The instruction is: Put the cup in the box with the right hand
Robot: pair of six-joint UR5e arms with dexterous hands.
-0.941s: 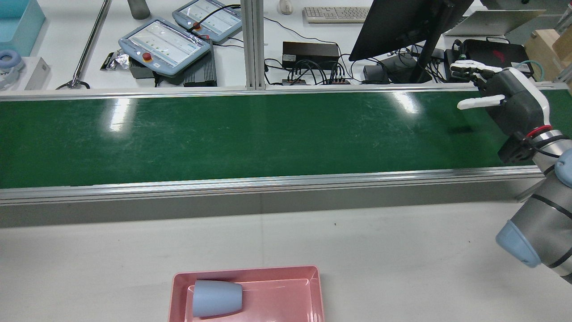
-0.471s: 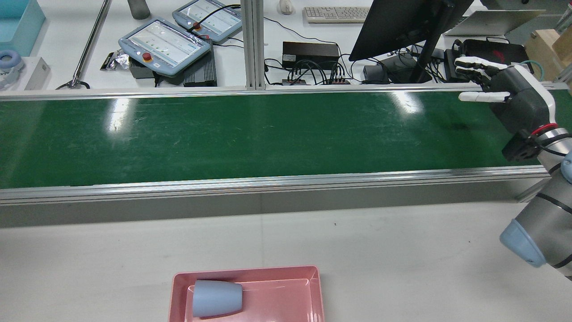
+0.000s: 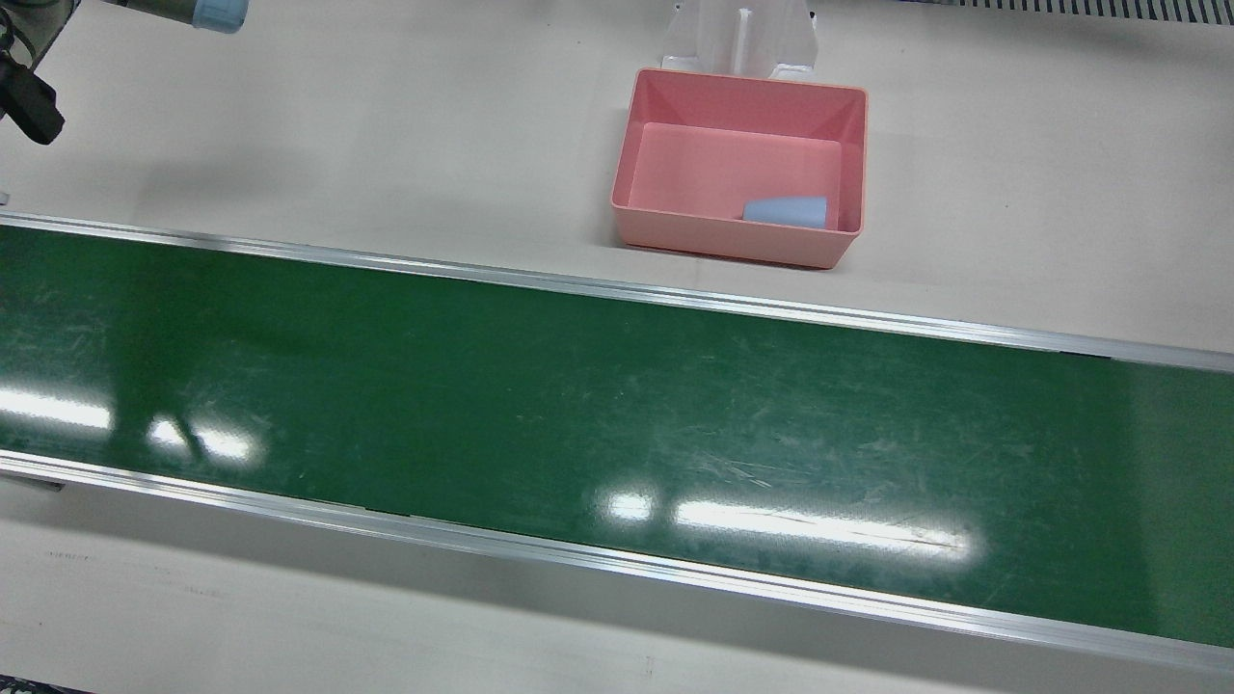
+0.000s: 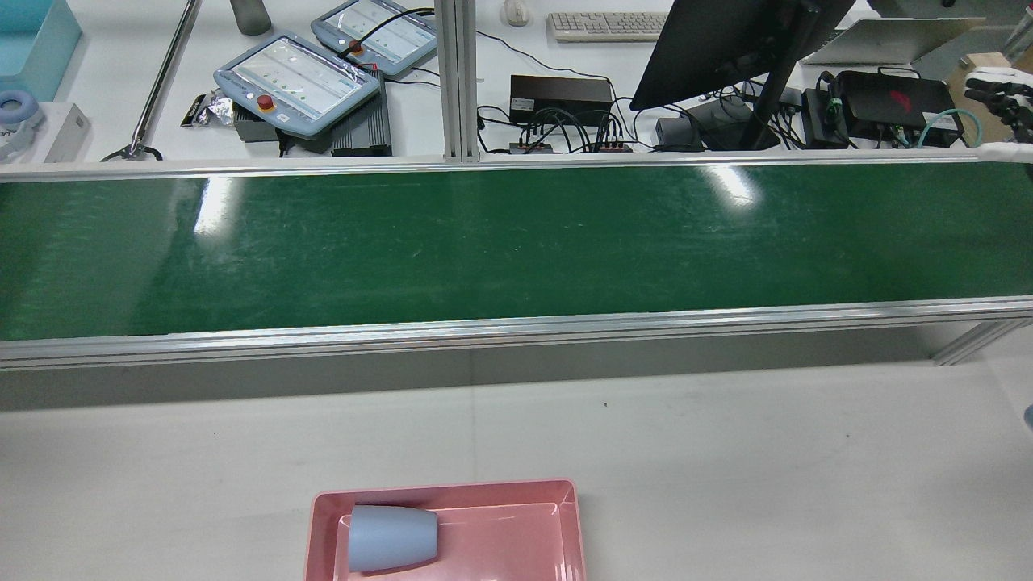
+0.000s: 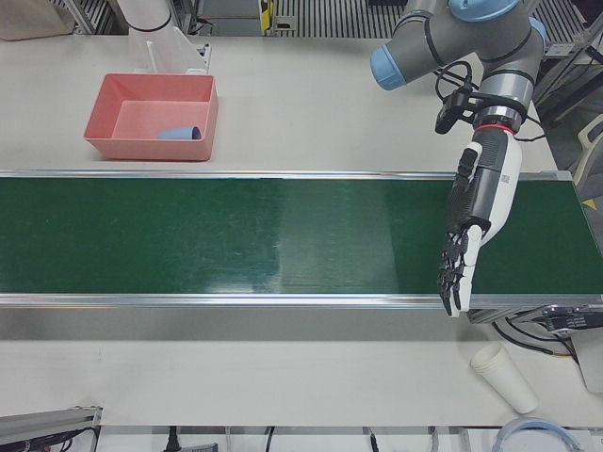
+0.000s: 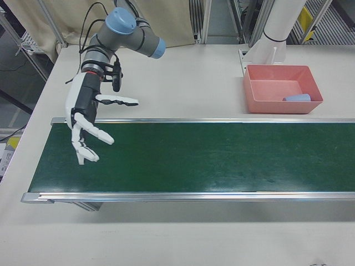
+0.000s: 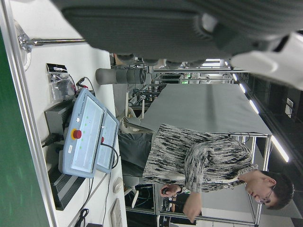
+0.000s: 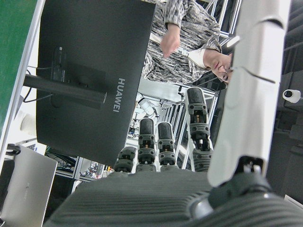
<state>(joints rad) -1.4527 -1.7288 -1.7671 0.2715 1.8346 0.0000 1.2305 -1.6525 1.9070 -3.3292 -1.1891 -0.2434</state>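
Right-front view, right hand (image 6: 89, 119) empty, fingers splayed, hanging above conveyor end, cup (image 6: 297, 98) in box (image 6: 260, 103)

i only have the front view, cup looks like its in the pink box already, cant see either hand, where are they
Observer: The right hand is open, fingers spread, over the far end of the green belt, well away from the pink box.
Operator: and the left one
Observer: The left hand is also open, held nearly level over the opposite end of the belt, holding nothing.
Operator: is the cup standing up in there
Observer: No. In the rear view the blue cup lies on its side on the box floor, against one end wall.
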